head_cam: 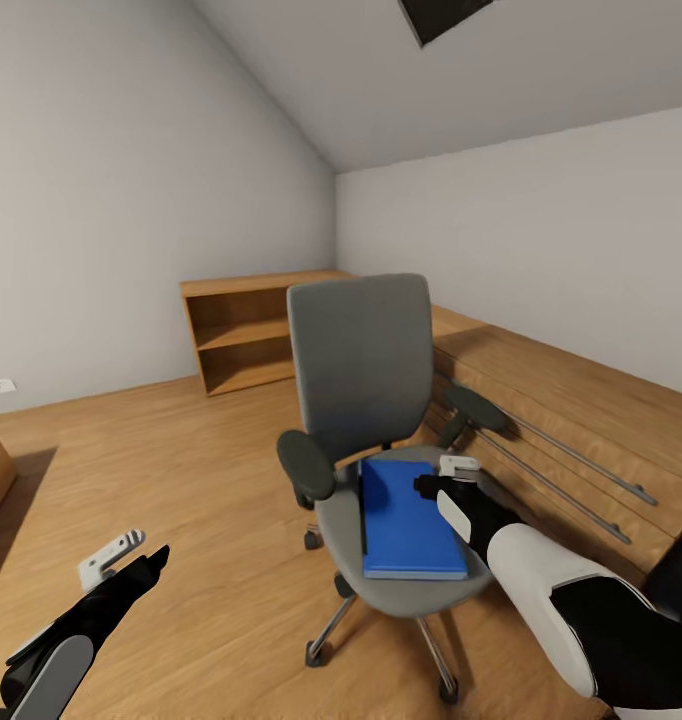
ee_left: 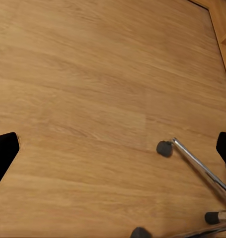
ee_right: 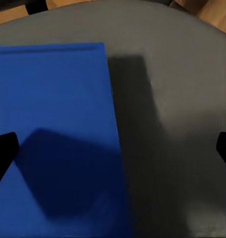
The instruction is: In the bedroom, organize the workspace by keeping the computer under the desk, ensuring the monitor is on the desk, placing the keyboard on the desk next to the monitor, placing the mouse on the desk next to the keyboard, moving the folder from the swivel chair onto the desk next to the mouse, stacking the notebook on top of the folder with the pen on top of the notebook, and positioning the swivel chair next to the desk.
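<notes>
Right gripper poised with jaws spread over the folder's edge on the swivel chair, lined up for pickup; left gripper idle, jaws parted.

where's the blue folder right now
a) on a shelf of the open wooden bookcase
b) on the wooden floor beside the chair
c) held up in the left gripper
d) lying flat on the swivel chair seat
d: the folder lies flat on the grey seat of the swivel chair, with the right gripper open just above its edge; the right wrist view shows blue folder on grey seat padding.
</notes>
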Controlling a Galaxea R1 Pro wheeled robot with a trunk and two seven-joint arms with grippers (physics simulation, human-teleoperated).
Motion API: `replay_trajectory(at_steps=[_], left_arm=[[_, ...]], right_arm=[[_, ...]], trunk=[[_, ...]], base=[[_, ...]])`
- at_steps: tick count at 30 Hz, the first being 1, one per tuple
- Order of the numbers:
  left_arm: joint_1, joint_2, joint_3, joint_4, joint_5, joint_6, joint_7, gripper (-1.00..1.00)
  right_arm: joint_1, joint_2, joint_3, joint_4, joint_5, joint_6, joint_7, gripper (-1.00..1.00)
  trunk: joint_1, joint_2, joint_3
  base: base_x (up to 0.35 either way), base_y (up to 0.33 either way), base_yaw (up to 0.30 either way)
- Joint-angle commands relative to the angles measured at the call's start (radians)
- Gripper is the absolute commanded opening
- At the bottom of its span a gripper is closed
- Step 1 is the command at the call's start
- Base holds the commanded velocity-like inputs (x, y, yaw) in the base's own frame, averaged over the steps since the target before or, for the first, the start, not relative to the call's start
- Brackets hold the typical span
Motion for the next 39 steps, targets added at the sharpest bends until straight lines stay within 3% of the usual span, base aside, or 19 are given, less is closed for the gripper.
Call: replay_trajectory(at_steps=[1,39], left_arm=[[-0.001,0.001,-0.002,-0.002,0.007,0.001,0.008,1.00],[0.000,0.001,-0.002,0.005,0.007,0.001,0.008,1.00]], right_arm=[[0.000,0.000,0.010,0.046,-0.018,0.006,-0.006,1.00],[0.000,0.000,0.010,0.044,-0.018,0.004,-0.007,1.00]], trunk=[[0.000,0.000,-0.001],[0.000,0.000,-0.001]], base=[[-0.181,0.125,0.000],[-0.077,0.015,0.000]])
